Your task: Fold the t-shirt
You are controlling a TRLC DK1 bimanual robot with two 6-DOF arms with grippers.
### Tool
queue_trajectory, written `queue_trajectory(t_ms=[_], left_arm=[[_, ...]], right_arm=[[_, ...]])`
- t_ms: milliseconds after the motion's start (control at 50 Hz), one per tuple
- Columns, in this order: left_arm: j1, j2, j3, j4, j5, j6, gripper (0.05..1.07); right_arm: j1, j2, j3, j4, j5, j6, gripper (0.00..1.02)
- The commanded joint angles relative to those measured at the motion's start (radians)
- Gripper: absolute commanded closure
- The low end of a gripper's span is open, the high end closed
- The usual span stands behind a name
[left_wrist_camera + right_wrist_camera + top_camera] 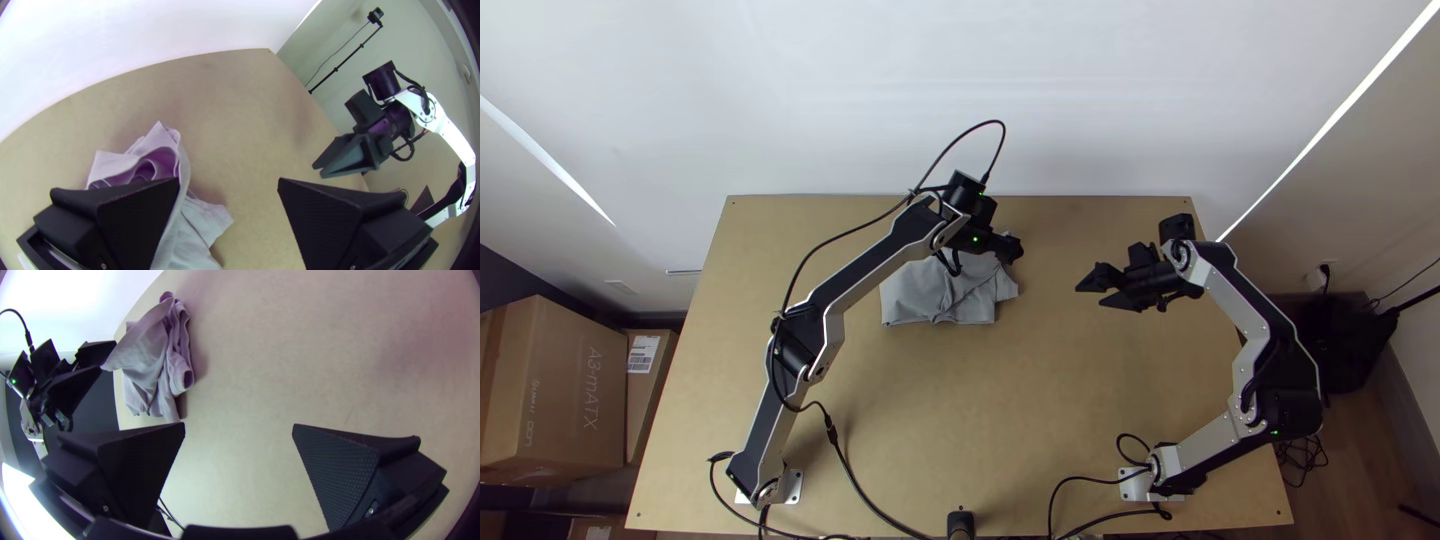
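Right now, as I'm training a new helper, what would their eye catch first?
First, the left arm, slanting up the table, the left fingers open at the rumpled grey shirt near the far edge. Then the right arm, bent at the right side, the right fingers open and away from the shirt.

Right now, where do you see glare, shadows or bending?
Top view: bright streaks flank the white wall; left wrist view: the far edge of the light wooden table bows; right wrist view: glare at lower left, soft shadow beside the bunched grey cloth t-shirt.
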Motion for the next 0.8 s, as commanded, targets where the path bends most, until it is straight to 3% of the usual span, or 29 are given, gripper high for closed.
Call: queue_trajectory(t_ms=[0, 200, 300, 360, 520, 640, 780], left_arm=[[0.048, -0.097, 0.026, 0.005, 0.002, -0.026, 0.1], [0.144, -0.266, -0.02, -0.054, 0.088, -0.063, 0.1], [0.2, -0.313, -0.066, -0.059, 0.085, -0.063, 0.1], [0.233, -0.318, -0.093, -0.068, 0.064, -0.056, 0.1], [0.259, -0.318, -0.186, -0.093, -0.113, 0.083, 0.1], [0.286, -0.339, -0.234, -0.093, -0.131, 0.089, 0.1], [0.318, -0.375, -0.278, -0.084, -0.154, 0.082, 0.1]], right_arm=[[0.03, 0.042, 0.028, 0.013, 0.009, 0.018, 0.03], [0.125, 0.093, 0.149, 0.014, 0.018, 0.018, 0.03], [0.184, 0.12, 0.229, 0.014, 0.052, 0.014, 0.03], [0.214, 0.139, 0.281, 0.014, 0.065, 0.012, 0.03], [0.28, 0.159, 0.435, 0.014, 0.09, 0.018, 0.03], [0.37, 0.192, 0.536, 0.051, 0.312, 0.0, 0.03], [0.477, 0.268, 0.616, 0.143, 0.506, -0.026, 0.03]])
